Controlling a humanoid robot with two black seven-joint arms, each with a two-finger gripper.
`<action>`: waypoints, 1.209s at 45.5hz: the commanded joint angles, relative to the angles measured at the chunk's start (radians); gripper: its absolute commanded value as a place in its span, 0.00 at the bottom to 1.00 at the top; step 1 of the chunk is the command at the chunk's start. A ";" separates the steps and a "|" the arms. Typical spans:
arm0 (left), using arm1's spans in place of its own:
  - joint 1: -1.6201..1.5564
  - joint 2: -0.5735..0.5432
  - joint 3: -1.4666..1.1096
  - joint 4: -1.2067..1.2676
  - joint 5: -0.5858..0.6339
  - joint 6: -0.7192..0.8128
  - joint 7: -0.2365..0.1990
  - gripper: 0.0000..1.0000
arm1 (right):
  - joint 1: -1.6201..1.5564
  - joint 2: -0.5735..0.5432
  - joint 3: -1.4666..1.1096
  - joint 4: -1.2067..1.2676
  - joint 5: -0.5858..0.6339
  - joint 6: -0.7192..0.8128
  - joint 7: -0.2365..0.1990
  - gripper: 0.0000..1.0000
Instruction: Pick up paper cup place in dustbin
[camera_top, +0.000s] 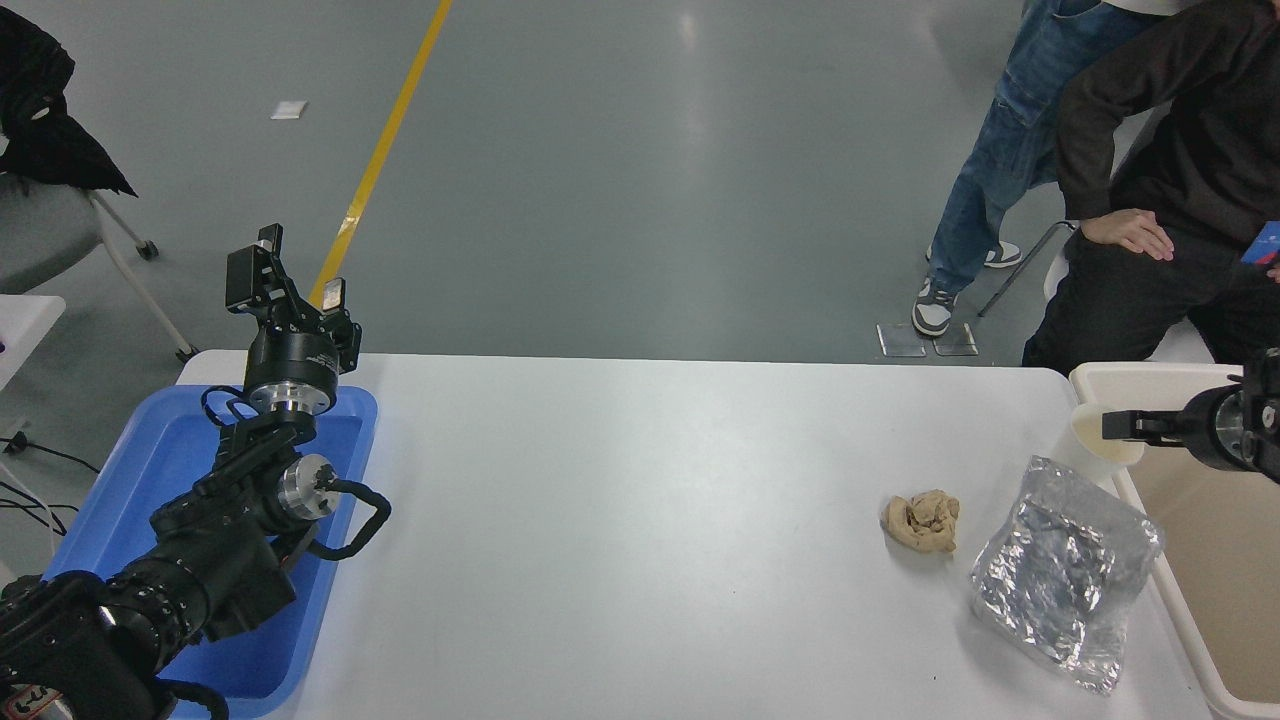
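The white paper cup stands upright on the table's right end, against the left wall of the cream-beige dustbin. My right gripper comes in from the right edge across the dustbin's far corner, and its tip lies over the cup's rim, covering part of the cup's mouth. Whether it touches the cup does not show. My left gripper is parked, open and empty, raised over the far end of the blue tray.
A crumpled brown paper wad and a crinkled silver foil bag lie just in front of the cup. A blue tray sits at the table's left under my left arm. Two people are at the far right corner.
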 joint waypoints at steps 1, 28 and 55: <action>0.000 0.000 -0.001 0.000 0.000 0.000 0.000 1.00 | -0.064 0.017 0.077 -0.027 -0.002 -0.029 -0.007 0.97; 0.000 0.000 -0.001 0.000 0.000 0.000 0.000 1.00 | -0.096 0.044 0.193 -0.027 -0.002 -0.031 -0.067 0.32; 0.000 0.000 0.001 0.000 0.000 0.000 0.000 1.00 | 0.029 0.040 0.179 0.005 0.008 0.014 -0.054 0.00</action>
